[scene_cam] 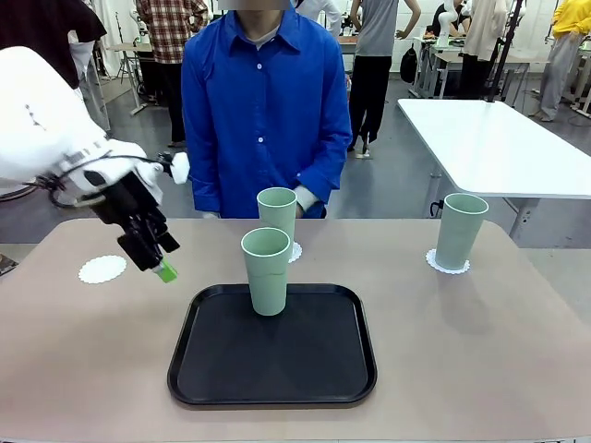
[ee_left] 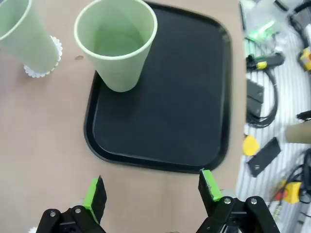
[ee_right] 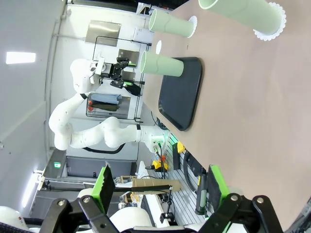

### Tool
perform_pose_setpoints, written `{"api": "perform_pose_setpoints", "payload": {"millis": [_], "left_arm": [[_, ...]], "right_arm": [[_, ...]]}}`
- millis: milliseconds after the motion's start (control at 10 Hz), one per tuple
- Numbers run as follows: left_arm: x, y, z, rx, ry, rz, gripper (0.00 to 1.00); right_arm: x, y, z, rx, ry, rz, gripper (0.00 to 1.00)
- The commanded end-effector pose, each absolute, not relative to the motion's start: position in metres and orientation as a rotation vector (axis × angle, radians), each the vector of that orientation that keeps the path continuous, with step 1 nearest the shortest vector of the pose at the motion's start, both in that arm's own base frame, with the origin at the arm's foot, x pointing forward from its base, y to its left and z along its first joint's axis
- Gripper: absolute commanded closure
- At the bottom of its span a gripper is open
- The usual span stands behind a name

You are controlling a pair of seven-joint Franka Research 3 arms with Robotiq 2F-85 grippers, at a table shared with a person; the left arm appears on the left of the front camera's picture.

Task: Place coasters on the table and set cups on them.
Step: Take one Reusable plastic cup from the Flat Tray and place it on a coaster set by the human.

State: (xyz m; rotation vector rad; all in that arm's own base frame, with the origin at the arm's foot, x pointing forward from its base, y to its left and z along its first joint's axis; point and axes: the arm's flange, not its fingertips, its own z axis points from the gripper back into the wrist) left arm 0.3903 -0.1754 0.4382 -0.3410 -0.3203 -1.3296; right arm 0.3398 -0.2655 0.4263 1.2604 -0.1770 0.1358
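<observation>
Nearest the robot, a black rounded-square plastic tray [scene_cam: 272, 355] is lying on the tan-beige matte table [scene_cam: 83, 369]. One tall pale mint-green plastic cup [scene_cam: 266, 270] is standing upright at the tray's far edge, near its middle. The left wrist view is looking down on this cup [ee_left: 116, 43] and the tray [ee_left: 170, 107], with the left hand [ee_left: 151, 194] hanging above bare table just off the tray's edge, its green-padded fingers [ee_left: 93, 194] spread wide with nothing between them.

In the front view the left hand [scene_cam: 157, 261] is hovering over the table's left part, tilted down toward the tray, between the tray and a small round white lacy paper coaster [scene_cam: 102, 269] lying bare on the table.

The right hand [ee_right: 158, 187] is standing wide open and holding nothing, looking across the table.

Farther back, a second mint-green cup [scene_cam: 276, 214] is sitting on a coaster [scene_cam: 295, 251] just behind the tray, right in front of a person in a blue shirt [scene_cam: 266, 111]. At the far right, well apart from the tray, a third cup [scene_cam: 459, 231] is standing on another coaster [scene_cam: 448, 266].
</observation>
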Motion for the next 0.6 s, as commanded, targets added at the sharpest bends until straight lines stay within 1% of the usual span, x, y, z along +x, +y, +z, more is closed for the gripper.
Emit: {"api": "perform_pose_setpoints", "payload": {"millis": [0, 100, 200, 500], "left_arm": [[0.4, -0.187, 0.416, -0.267, -0.345, -1.365, 0.0], [0.401, -0.188, 0.415, -0.281, -0.36, -1.355, 0.0], [0.393, -0.186, 0.429, -0.303, -0.334, -1.353, 0.0], [0.393, -0.186, 0.429, -0.303, -0.334, -1.353, 0.0]], "right_arm": [[0.338, -0.266, 0.428, 1.257, -0.168, 0.129, 0.0], [0.338, -0.266, 0.428, 1.257, -0.168, 0.129, 0.0], [0.338, -0.266, 0.428, 1.257, -0.168, 0.129, 0.0], [0.338, -0.266, 0.428, 1.257, -0.168, 0.129, 0.0]]}}
